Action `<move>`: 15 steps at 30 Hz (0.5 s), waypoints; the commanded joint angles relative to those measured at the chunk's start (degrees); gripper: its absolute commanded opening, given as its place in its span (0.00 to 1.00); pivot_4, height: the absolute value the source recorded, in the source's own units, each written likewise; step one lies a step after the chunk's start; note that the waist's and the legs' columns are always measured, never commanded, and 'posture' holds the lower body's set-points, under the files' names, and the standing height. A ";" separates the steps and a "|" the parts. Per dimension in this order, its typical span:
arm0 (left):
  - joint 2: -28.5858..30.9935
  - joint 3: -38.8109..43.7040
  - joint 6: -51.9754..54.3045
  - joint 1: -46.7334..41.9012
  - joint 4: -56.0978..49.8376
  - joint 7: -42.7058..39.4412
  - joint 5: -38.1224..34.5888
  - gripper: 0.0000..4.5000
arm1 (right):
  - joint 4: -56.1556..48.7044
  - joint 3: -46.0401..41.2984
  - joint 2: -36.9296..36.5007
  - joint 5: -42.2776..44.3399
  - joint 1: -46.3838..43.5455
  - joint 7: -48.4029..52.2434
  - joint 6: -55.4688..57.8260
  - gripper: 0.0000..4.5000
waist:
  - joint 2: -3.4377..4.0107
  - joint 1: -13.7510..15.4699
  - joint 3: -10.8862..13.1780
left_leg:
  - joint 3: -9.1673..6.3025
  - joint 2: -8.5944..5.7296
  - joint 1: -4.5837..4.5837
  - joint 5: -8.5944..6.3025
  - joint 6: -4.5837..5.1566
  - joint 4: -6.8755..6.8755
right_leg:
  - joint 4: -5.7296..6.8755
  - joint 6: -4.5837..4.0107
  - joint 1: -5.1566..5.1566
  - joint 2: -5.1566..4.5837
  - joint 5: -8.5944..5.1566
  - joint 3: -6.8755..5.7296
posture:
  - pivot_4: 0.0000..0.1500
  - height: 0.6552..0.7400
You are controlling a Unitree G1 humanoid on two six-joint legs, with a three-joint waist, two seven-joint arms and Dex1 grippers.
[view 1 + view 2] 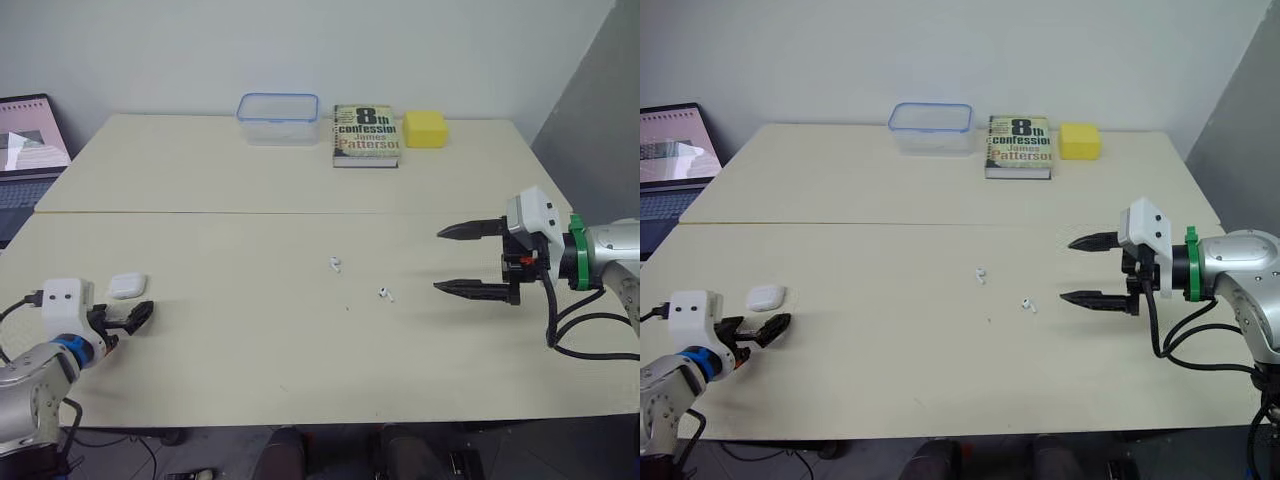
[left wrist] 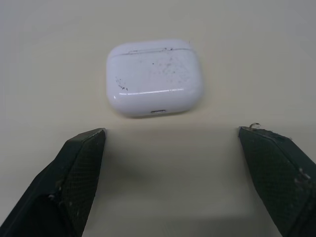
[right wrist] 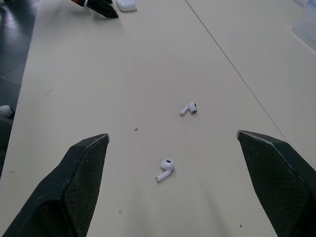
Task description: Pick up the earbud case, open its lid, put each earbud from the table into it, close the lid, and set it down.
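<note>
Earbud case (image 2: 154, 77) is lying before our gaping left fingers (image 2: 81, 163). We are aiming to straddle it squarely; right fingers (image 3: 79, 173) are gaping too.

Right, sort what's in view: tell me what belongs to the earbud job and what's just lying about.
Belongs to the job:
earbud case
left earbud
right earbud

Just lying about:
clear plastic container
book
yellow block
laptop
</note>
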 commanded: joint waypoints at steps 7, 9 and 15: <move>0.73 -3.18 -5.60 -6.84 10.54 0.01 3.83 1.00 | -2.75 2.46 3.53 1.35 -3.72 -1.30 2.86 0.97 | 0.06 0.15 -0.03 | -0.05 0.01 0.08 0.02 0.00 0.02 | 0.05 0.00 0.04 0.00 0.05 -0.03 | 1.00 0.88; 0.87 -3.44 -6.06 -7.51 11.63 -0.24 4.03 1.00 | -2.83 2.91 5.39 2.13 -5.01 -2.34 4.17 0.97 | 0.08 0.13 -0.04 | -0.05 0.01 0.09 0.02 0.00 0.02 | 0.06 0.01 0.04 0.00 0.06 -0.03 | 1.00 0.88; 1.10 -3.89 -6.33 -9.04 13.87 -0.44 4.30 1.00 | -2.91 4.46 8.49 2.47 -7.02 -2.59 4.93 0.97 | 0.14 0.21 -0.08 | -0.07 0.00 0.11 0.03 0.01 0.02 | 0.07 0.02 0.06 0.00 0.10 -0.06 | 1.00 0.88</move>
